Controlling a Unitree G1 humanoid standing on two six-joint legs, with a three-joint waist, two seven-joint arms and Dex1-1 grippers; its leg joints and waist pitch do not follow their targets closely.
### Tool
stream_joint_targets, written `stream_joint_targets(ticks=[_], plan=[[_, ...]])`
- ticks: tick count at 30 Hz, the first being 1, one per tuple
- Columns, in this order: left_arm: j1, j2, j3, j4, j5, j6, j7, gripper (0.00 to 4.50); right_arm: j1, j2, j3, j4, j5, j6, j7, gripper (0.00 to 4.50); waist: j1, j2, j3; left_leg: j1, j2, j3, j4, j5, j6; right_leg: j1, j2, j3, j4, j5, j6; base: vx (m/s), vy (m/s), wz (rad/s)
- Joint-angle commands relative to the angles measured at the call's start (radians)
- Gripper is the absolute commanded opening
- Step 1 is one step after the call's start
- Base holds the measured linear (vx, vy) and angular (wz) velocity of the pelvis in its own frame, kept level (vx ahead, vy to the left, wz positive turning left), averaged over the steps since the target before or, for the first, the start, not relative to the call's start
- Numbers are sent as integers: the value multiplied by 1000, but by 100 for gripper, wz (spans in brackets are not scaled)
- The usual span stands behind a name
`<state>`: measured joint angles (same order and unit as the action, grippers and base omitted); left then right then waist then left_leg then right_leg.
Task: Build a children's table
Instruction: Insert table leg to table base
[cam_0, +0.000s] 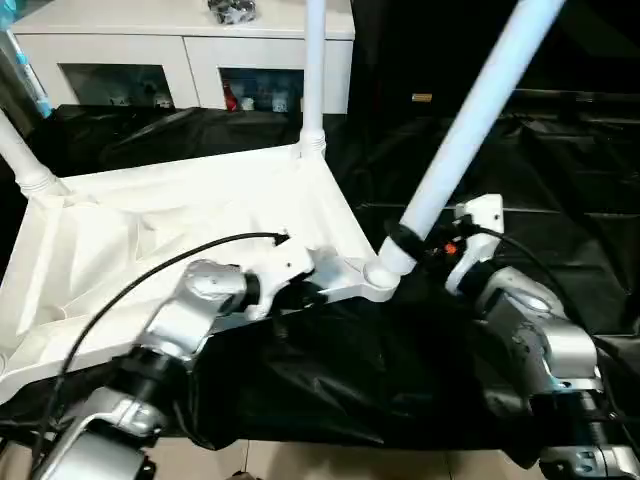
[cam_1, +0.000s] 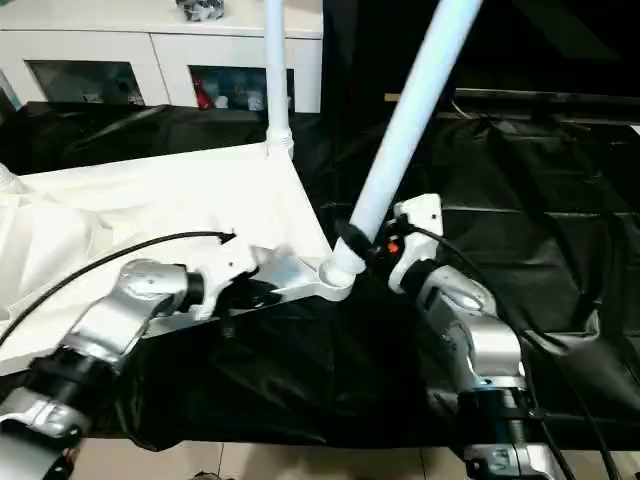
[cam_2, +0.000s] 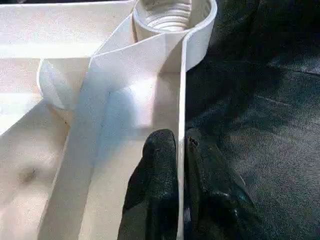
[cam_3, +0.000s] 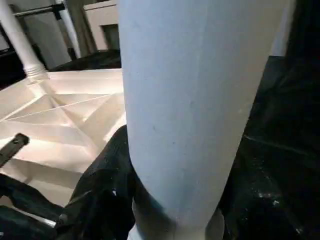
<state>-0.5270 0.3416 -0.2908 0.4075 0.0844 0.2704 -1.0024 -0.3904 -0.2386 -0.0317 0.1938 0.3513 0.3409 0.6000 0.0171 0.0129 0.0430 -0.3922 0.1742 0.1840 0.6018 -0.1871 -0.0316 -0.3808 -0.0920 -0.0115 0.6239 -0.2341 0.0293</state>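
Left pincer (cam_2: 181, 150) clamps the tabletop (cam_0: 150, 240) rim; right pincer (cam_0: 425, 243) grips the leg (cam_0: 470, 130) (tilted, not yet seated), which could cross-thread.

The upturned tabletop (cam_0: 190, 240) covers the left part of the black-draped worktop (cam_0: 560, 230); its ribbed underside lies open from above. Legs stand as posts at its corners: one at the far right corner (cam_0: 314, 70), one at the far left (cam_0: 20, 150), while a tilted leg (cam_0: 470, 130) is held at the near right corner, leaning right over the cloth. The left gripper (cam_2: 181, 150) pinches the tabletop's near rim, and the right gripper (cam_0: 425, 245) clasps the tilted leg's base, crowding that corner. Right of the tabletop the cloth is bare.
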Motion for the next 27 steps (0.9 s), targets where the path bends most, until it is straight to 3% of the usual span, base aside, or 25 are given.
stream_joint_targets(ticks=[1, 9, 12, 13, 14, 15, 18, 19, 24, 25, 27], plan=[[31, 17, -18, 37, 18, 37, -11, 11, -19, -1, 0, -4, 1, 4, 15, 188, 7, -19, -59, 21, 44, -10, -66, -74, 93, 36, -40, 19, -60, 51, -292, 0, 0, 0], [37, -3, -5, 44, -43, 3, -42, 0, -80, -8, 47, 105, -25, 13, 65, 188, 5, -28, -63, 19, 42, -8, -61, -40, 106, 39, -39, 19, -53, 104, -303, 0, 0, 0], [39, -2, -9, 42, -42, 4, -49, 0, -96, -16, 64, 143, -43, 32, 73, 188, 7, -25, -64, 20, 43, -8, -60, -26, 110, 39, -39, 18, -51, 109, -308, 0, 0, 0], [39, -5, -6, 43, -46, 7, -48, 0, -102, -18, 67, 156, -46, 38, 77, 188, 8, -30, -64, 20, 43, -7, -59, -20, 113, 39, -38, 19, -51, 119, -307, 0, 0, 0], [38, -6, -3, 45, -48, 8, -48, 0, -106, -18, 68, 166, -48, 42, 80, 188, 9, -29, -64, 18, 43, -7, -59, -19, 115, 40, -40, 19, -49, 123, -306, 0, 0, 0], [38, -8, -1, 46, -52, 8, -49, 0, -113, -19, 73, 180, -51, 45, 87, 188, 7, -36, -63, 18, 43, -6, -60, -24, 118, 40, -39, 18, -51, 113, -306, 0, 0, 0], [35, -11, 7, 48, -64, 18, -47, 0, -134, -22, 90, 230, -62, 50, 106, 188, 8, -31, -62, 21, 44, -7, -60, -41, 111, 37, -40, 19, -53, 77, -306, 0, 0, 0], [34, -12, 10, 48, -64, 21, -45, 0, -139, -25, 94, 240, -65, 50, 109, 188, 9, -36, -62, 20, 45, -7, -62, -42, 108, 38, -41, 18, -52, 70, -306, 0, 0, 0], [30, -11, 13, 58, -52, 23, -35, 0, -147, -28, 92, 243, -56, 73, 128, 188, 9, -37, -62, 25, 46, -7, -64, -55, 95, 36, -39, 19, -54, 76, -300, 0, 0, 0], [28, -13, 14, 62, -52, 20, -33, 0, -147, -32, 90, 238, -55, 76, 137, 188, 8, -48, -63, 23, 46, -6, -64, -58, 95, 37, -38, 20, -54, 81, -299, 0, 0, 0], [26, -14, 17, 65, -55, 20, -34, 0, -140, -40, 89, 220, -49, 90, 149, 188, 11, -46, -62, 25, 46, -6, -65, -70, 92, 37, -40, 20, -55, 62, -295, 0, 0, 0]])
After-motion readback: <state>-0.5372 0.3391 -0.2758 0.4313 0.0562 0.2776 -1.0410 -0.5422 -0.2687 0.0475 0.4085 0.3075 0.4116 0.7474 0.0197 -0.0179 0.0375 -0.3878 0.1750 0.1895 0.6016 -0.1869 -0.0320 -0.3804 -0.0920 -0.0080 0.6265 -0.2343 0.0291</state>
